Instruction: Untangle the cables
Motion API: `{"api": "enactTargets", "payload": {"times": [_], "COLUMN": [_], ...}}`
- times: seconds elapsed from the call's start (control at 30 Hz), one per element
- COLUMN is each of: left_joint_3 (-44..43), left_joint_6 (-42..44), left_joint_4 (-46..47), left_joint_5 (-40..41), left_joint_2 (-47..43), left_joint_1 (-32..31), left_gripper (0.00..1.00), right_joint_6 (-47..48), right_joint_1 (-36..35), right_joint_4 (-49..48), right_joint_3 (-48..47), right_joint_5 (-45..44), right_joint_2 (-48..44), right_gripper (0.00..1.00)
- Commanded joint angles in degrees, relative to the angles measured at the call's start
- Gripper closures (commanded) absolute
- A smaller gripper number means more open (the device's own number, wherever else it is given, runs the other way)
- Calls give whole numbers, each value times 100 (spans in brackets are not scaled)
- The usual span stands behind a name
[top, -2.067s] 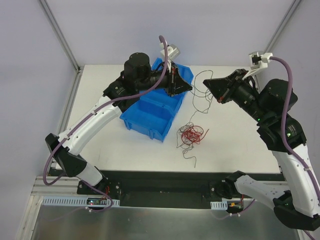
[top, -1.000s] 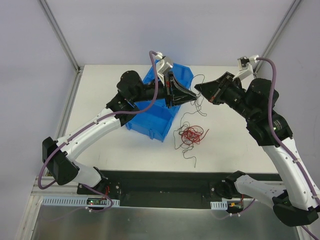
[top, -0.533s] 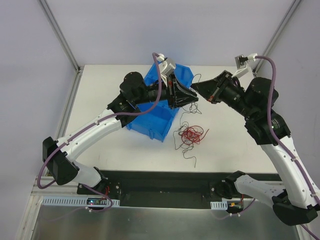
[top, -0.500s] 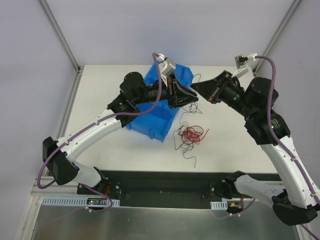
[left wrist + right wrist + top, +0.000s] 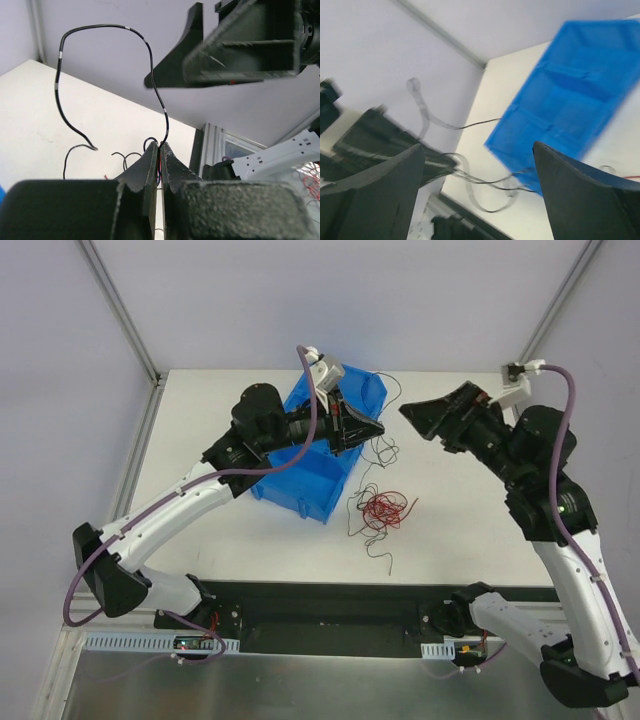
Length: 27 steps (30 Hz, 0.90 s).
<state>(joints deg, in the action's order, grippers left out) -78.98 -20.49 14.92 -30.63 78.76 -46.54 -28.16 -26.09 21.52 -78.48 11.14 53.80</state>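
Your table (image 5: 200, 400) is carrying a blue bin (image 5: 300, 475). Its visible compartments are showing no wire, though the left arm is covering part of it. Your left gripper (image 5: 372, 427) is hanging over the bin's right rim, jaws pressed together on a black strand (image 5: 150, 65) that is looping up and away from its tips. Your right gripper (image 5: 412, 412) is facing it, near but apart, jaws standing wide with nothing between them. The strand is running from the far side down toward the red tangle (image 5: 383, 508), which is lying on the table just right of the bin. I'm judging the right gripper nearer the free loop.
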Motion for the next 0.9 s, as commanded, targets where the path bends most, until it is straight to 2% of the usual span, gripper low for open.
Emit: {"api": "enactTargets", "payload": {"times": [0.0, 0.07, 0.17, 0.3, 0.4, 0.47, 0.53, 0.6, 0.7, 0.87], "left_joint_3": [-144, -196, -486, -785, -961, -1119, -1321, -1549, -1962, -2551], "left_joint_6": [555, 546, 494, 292, 195, 195, 247, 352, 546, 783], "left_joint_4": [-506, -630, -841, -912, -903, -903, -903, -903, -903, -903], "left_joint_5": [681, 725, 445, 146, -3, -83, -83, -13, 57, 5], "left_joint_2": [-589, -686, -713, -704, -696, -669, -660, -652, -616, -424], "left_joint_1": [-48, -56, -56, -56, -56, -65, -92, -118, -127, -144], "left_gripper": [100, 100, 100, 100, 100, 100, 100, 100, 100, 100], "right_joint_6": [504, 488, 111, -163, 117, 127, -74, -364, -480, -339], "right_joint_1": [848, 1270, 1571, 1414, 949, 728, 588, 473, 359, 315], "right_joint_4": [1009, 1354, 1154, 1136, 1004, 872, 819, 609, 11, -34], "right_joint_3": [78, 428, 1298, 1896, 1959, 1942, 2002, 2248, 2644, 2776], "right_joint_5": [-498, -263, 562, 1443, 1260, 1312, 1304, 1268, 1295, 1146], "right_joint_2": [-388, -458, -397, 515, 1209, 1806, 2369, 2643, 2986, 3593], "right_gripper": [8, 7, 7, 23, 29, 41, 66, 79, 82, 78]}}
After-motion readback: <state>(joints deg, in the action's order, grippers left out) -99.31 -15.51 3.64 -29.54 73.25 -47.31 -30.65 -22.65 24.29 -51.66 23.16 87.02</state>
